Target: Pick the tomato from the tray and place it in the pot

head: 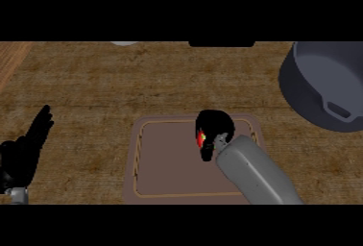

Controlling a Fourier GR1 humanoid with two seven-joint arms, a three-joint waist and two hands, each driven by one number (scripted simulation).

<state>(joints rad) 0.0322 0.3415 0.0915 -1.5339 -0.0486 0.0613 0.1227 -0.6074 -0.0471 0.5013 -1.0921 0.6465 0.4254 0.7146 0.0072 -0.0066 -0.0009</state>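
My right hand [212, 126] is curled round the tomato [201, 138] over the tray [170, 185], toward the tray's far right corner — only a sliver of red and yellow shows between my black fingers, so I cannot tell whether the tomato touches the tray's surface or hangs just above it. My grey forearm runs in from the tabletop's [106, 81] near edge, crossing the tray's right side. The tray is a brown rectangle with a thin lighter line inside its rim, lying at the middle of the near edge. The pot [322, 84] — dark grey, with a handle on its near wall — stands at the far right corner, well apart from the tray. My left hand [25, 149] rests open at the left edge, fingers straight and pointing up.
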